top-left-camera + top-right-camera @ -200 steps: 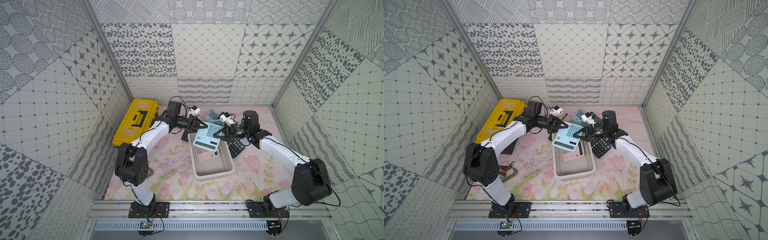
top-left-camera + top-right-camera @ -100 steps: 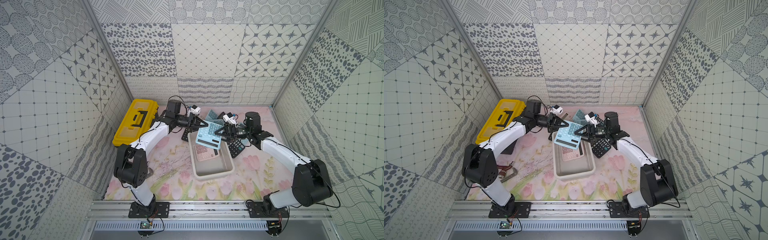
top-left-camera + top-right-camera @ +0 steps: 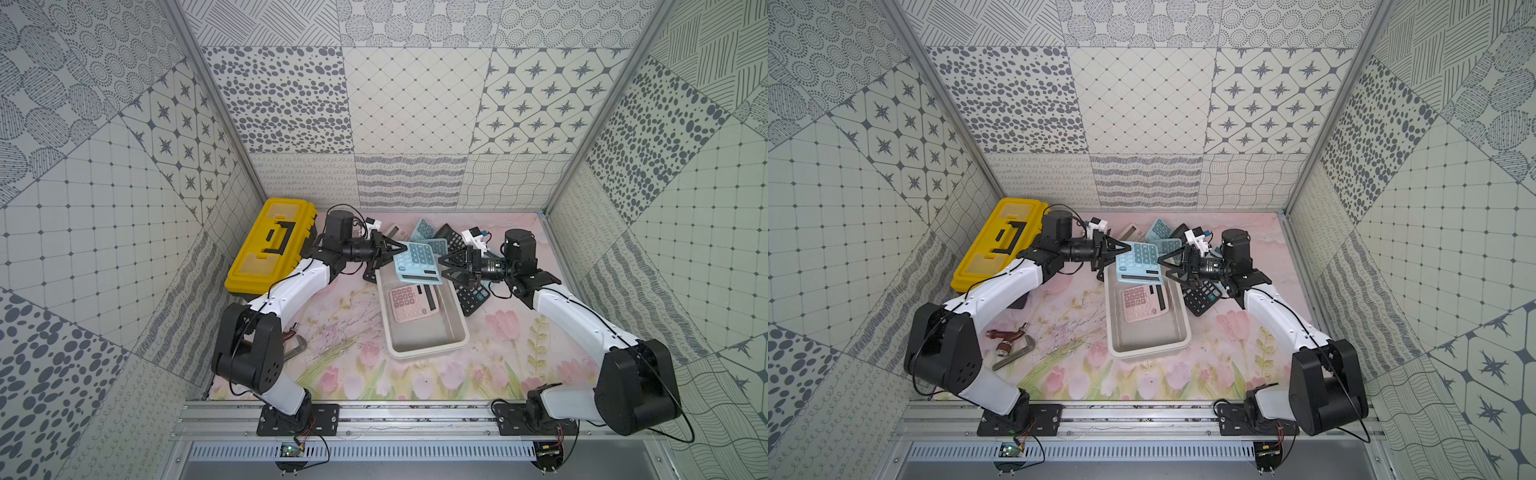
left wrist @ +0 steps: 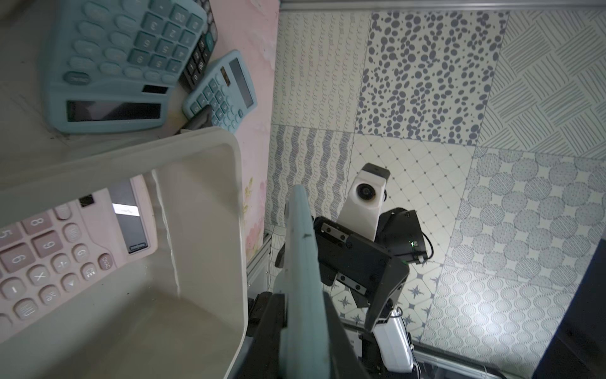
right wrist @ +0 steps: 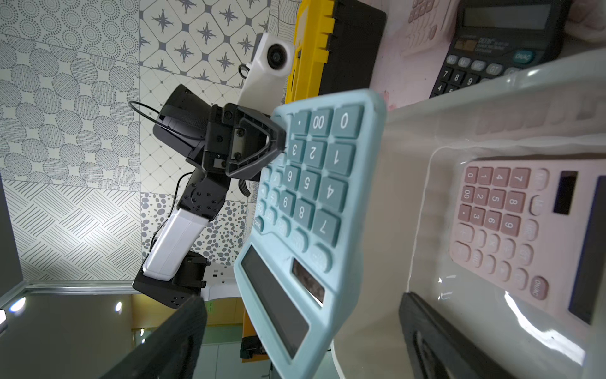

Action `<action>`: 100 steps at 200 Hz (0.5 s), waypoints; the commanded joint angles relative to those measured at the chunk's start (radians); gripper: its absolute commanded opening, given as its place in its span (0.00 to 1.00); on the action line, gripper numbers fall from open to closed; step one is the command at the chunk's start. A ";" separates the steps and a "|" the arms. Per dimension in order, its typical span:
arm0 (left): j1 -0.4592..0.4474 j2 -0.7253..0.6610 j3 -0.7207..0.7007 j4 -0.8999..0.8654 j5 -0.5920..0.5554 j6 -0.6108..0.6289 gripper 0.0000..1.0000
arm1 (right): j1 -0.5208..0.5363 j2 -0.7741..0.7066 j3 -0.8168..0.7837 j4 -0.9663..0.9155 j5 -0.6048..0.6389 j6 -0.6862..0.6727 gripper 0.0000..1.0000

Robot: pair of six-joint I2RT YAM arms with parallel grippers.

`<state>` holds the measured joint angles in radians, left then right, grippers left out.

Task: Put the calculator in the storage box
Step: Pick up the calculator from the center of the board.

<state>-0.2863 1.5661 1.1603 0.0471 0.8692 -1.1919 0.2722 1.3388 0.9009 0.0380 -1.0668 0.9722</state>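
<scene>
My left pincer (image 3: 402,248) is clamped on the blue calculator (image 3: 417,264), held tilted over the far end of the storage box (image 3: 428,352); my right pincer (image 3: 441,269) is released, and the deposit remains.

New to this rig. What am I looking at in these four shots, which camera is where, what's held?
Two white robot arms are bolted to a rail at the front of a tabletop with patterned walls. Two pictures come from a stereo camera overhead and are nearly identical; two more come from cameras on each arm's wrist. On the flowered mat: a white storage box with a pink calculator lying inside, a yellow toolbox, a black calculator beside the box and more calculators behind it. The left end effector is shut on the edge of a blue calculator, holding it tilted above the box's far end. The right end effector is open at that calculator's opposite side, not gripping it.
</scene>
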 commanded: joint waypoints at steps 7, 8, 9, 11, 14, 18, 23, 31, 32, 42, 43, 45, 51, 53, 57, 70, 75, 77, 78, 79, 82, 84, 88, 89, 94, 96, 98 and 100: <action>-0.022 -0.142 -0.157 0.242 -0.513 -0.192 0.00 | 0.016 -0.048 -0.027 0.082 0.086 0.092 0.97; -0.023 -0.144 -0.161 0.245 -0.521 -0.192 0.00 | 0.017 -0.050 -0.028 0.083 0.089 0.095 0.97; -0.024 -0.149 -0.165 0.250 -0.528 -0.192 0.00 | 0.017 -0.050 -0.028 0.085 0.092 0.098 0.97; -0.027 -0.157 -0.171 0.256 -0.539 -0.191 0.00 | 0.019 -0.051 -0.029 0.088 0.097 0.105 0.97; -0.031 -0.168 -0.180 0.266 -0.561 -0.189 0.00 | 0.022 -0.055 -0.033 0.092 0.104 0.114 0.97; -0.037 -0.183 -0.192 0.275 -0.596 -0.186 0.00 | 0.027 -0.056 -0.037 0.097 0.116 0.129 0.97; -0.047 -0.201 -0.203 0.283 -0.628 -0.176 0.00 | 0.033 -0.058 -0.043 0.111 0.128 0.149 0.97; -0.061 -0.226 -0.217 0.292 -0.683 -0.159 0.00 | 0.048 -0.057 -0.052 0.134 0.150 0.183 0.97; -0.063 -0.229 -0.219 0.293 -0.689 -0.157 0.00 | 0.051 -0.057 -0.053 0.135 0.153 0.187 0.97; -0.085 -0.257 -0.236 0.320 -0.743 -0.132 0.00 | 0.070 -0.054 -0.058 0.148 0.186 0.225 0.97; -0.087 -0.259 -0.238 0.324 -0.749 -0.127 0.00 | 0.071 -0.054 -0.059 0.148 0.187 0.229 0.97; -0.091 -0.264 -0.241 0.330 -0.755 -0.119 0.00 | 0.076 -0.052 -0.060 0.155 0.191 0.234 0.97; -0.104 -0.278 -0.250 0.352 -0.782 -0.099 0.00 | 0.089 -0.050 -0.064 0.177 0.201 0.255 0.97; -0.108 -0.282 -0.253 0.357 -0.787 -0.093 0.00 | 0.094 -0.048 -0.066 0.183 0.206 0.262 0.96; -0.116 -0.293 -0.256 0.365 -0.804 -0.080 0.00 | 0.103 -0.046 -0.069 0.200 0.214 0.276 0.94; -0.137 -0.316 -0.261 0.382 -0.833 -0.034 0.01 | 0.132 -0.041 -0.083 0.258 0.241 0.325 0.89; -0.145 -0.323 -0.260 0.384 -0.843 -0.016 0.01 | 0.143 -0.039 -0.086 0.278 0.249 0.340 0.88; -0.146 -0.325 -0.260 0.384 -0.847 -0.010 0.01 | 0.147 -0.038 -0.085 0.284 0.253 0.346 0.87; -0.148 -0.327 -0.260 0.384 -0.848 -0.007 0.01 | 0.148 -0.037 -0.085 0.287 0.254 0.347 0.86; -0.148 -0.328 -0.259 0.385 -0.850 -0.003 0.01 | 0.150 -0.037 -0.085 0.288 0.255 0.349 0.86; -0.153 -0.331 -0.259 0.387 -0.854 0.005 0.01 | 0.155 -0.036 -0.086 0.294 0.260 0.357 0.84; -0.155 -0.333 -0.260 0.387 -0.855 0.011 0.01 | 0.160 -0.034 -0.085 0.297 0.263 0.361 0.82; -0.159 -0.338 -0.259 0.389 -0.860 0.022 0.01 | 0.166 -0.034 -0.084 0.306 0.268 0.367 0.80; -0.160 -0.339 -0.260 0.389 -0.861 0.025 0.01 | 0.168 -0.034 -0.084 0.308 0.269 0.368 0.79; -0.164 -0.343 -0.261 0.389 -0.865 0.038 0.01 | 0.176 -0.032 -0.082 0.316 0.275 0.376 0.77; -0.165 -0.345 -0.260 0.389 -0.867 0.041 0.01 | 0.179 -0.032 -0.082 0.319 0.276 0.378 0.76; -0.165 -0.346 -0.261 0.389 -0.868 0.044 0.01 | 0.182 -0.032 -0.082 0.322 0.279 0.380 0.75; -0.168 -0.346 -0.263 0.390 -0.869 0.048 0.01 | 0.185 -0.031 -0.081 0.323 0.282 0.382 0.75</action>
<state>-0.4187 1.2659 0.9058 0.2516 0.2379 -1.2560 0.4236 1.3041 0.8223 0.2241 -0.8486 1.2697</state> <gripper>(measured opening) 0.177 0.783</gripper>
